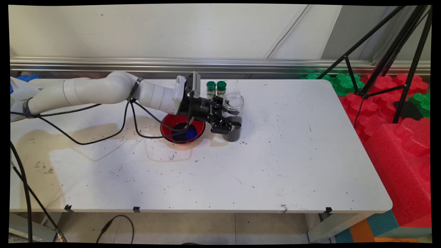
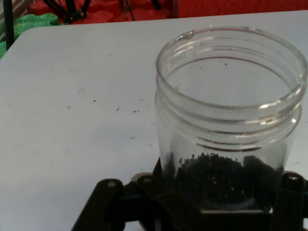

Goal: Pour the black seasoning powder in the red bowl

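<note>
Black claw (image 1: 231, 124) gripping one jar (image 1: 233, 115), two green-capped bottles (image 1: 216, 88)

My gripper (image 1: 230, 124) hides the jar's (image 1: 233, 117) lower side; my wrist covers part of the red bowl (image 1: 182, 129). Labels on the two green-capped bottles (image 1: 216, 89) are unreadable.

Two green-capped bottles (image 1: 216, 88), red bowl (image 1: 182, 129), red foam blocks (image 1: 399, 134).

A jar (image 1: 233, 115) is seen on the table (image 1: 293, 155), right of a bowl (image 1: 182, 129); two bottles (image 1: 216, 89) are set behind.
</note>
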Action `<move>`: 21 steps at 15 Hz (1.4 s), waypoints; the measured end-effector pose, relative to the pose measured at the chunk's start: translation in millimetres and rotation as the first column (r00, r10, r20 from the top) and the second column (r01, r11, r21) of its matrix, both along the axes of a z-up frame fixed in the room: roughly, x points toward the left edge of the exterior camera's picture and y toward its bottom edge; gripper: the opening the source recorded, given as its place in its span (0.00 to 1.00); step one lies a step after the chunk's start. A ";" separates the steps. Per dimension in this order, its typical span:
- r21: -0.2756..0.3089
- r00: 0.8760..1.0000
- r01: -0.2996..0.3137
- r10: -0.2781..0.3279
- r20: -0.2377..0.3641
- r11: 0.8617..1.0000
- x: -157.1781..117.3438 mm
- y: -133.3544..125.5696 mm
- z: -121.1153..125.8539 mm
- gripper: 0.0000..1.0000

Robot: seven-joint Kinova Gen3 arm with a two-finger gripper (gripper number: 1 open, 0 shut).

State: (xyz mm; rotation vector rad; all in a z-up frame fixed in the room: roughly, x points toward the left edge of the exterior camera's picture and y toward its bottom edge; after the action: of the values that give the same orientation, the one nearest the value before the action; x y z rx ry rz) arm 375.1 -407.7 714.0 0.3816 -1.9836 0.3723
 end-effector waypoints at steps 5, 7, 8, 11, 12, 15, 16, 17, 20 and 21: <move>-0.003 1.000 -0.003 0.003 -0.006 1.000 -0.4 -2.3 3.2 0.00; -0.007 1.000 -0.009 0.009 -0.015 1.000 0.4 -3.8 8.1 0.00; -0.008 1.000 -0.012 0.012 -0.020 1.000 1.1 -4.2 10.8 0.00; -0.014 0.999 -0.024 0.024 -0.035 1.000 3.8 -5.4 20.8 0.00; -0.016 0.999 -0.029 0.029 -0.041 0.999 5.0 -6.0 24.7 0.00; -0.019 0.997 -0.048 0.047 -0.059 0.999 9.8 -7.3 36.3 0.00; -0.020 0.996 -0.055 0.054 -0.064 0.998 11.9 -7.7 40.3 0.00; -0.020 0.996 -0.061 0.059 -0.069 0.998 14.0 -7.9 43.6 0.00; -0.022 0.993 -0.080 0.078 -0.083 0.997 21.6 -8.4 54.3 0.00; -0.023 0.993 -0.083 0.081 -0.085 0.996 23.1 -8.5 56.3 0.00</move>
State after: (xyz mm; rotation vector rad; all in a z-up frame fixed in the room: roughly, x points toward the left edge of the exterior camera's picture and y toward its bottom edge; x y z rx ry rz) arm 398.2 -416.2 770.3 0.4560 -1.8830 0.4274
